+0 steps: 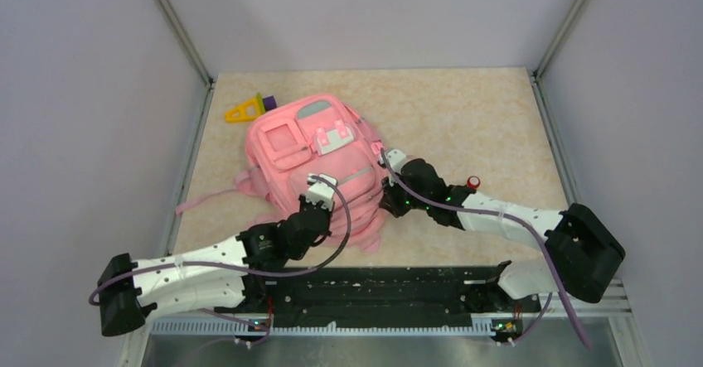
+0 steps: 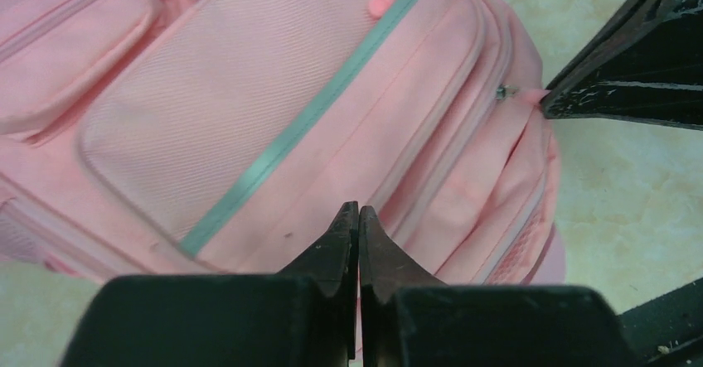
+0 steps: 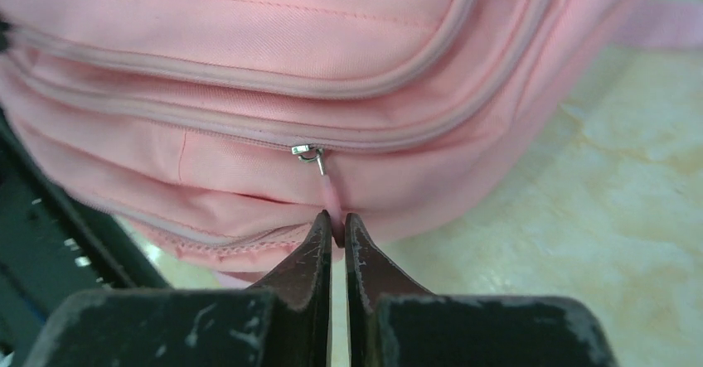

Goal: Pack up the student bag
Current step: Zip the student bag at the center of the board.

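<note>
Gripping the zipper pull point(image 3: 332, 191) of the student bag point(image 1: 290, 147) with the right end effector point(image 3: 337, 219). Holding the left end effector point(image 2: 358, 211) clenched empty over its front pocket point(image 2: 249, 118).

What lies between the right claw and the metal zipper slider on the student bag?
Only the pink pull tab, hanging from the slider, pinched by the right claw (right wrist view).

Table point(image 1: 464, 118): beige, marbled top, walled on three sides. Lying on it:
- student bag point(image 1: 315, 156), pink, flat on its back, left of centre, one strap trailing toward the left edge
- yellow triangular piece point(image 1: 242, 112) and purple block point(image 1: 269, 101), far left corner, just behind the bag
- small red-capped object point(image 1: 473, 181), right half
</note>
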Motion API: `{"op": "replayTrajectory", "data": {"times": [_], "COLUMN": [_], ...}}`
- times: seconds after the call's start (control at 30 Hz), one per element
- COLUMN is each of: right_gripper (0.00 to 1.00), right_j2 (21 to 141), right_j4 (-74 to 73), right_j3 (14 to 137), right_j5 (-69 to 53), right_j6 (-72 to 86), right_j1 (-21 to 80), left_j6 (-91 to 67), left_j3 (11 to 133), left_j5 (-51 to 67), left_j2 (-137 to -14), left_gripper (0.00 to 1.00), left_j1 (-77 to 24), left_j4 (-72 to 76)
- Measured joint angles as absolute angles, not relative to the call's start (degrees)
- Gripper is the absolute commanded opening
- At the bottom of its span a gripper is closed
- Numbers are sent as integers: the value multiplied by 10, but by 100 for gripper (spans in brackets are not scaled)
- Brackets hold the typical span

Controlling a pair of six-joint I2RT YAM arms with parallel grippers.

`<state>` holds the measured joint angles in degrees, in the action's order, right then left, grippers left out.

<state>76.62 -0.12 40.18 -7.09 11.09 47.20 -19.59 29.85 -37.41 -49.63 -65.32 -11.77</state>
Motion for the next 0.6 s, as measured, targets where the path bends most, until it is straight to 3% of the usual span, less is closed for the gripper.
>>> {"op": "replayTrajectory", "data": {"times": [0.3, 0.37, 0.47, 0.6], "right_gripper": [0, 0, 0, 0], "right_j2": [766, 766, 761, 738], "right_j4": [-51, -55, -59, -68], "right_j3": [422, 424, 424, 424], "right_j5": [89, 89, 89, 90], "right_j6": [116, 115, 116, 118], "right_j1": [464, 463, 463, 463], "left_j6": [-204, -183, -149, -110], "left_j3": [284, 283, 283, 295], "left_j5": [-405, -386, -351, -303], "left_j2": [-458, -458, -474, -539], "left_gripper": [0, 11, 35, 52], "left_j1": [-651, -650, -650, -650], "left_j4": [-127, -118, -85, -32]}}
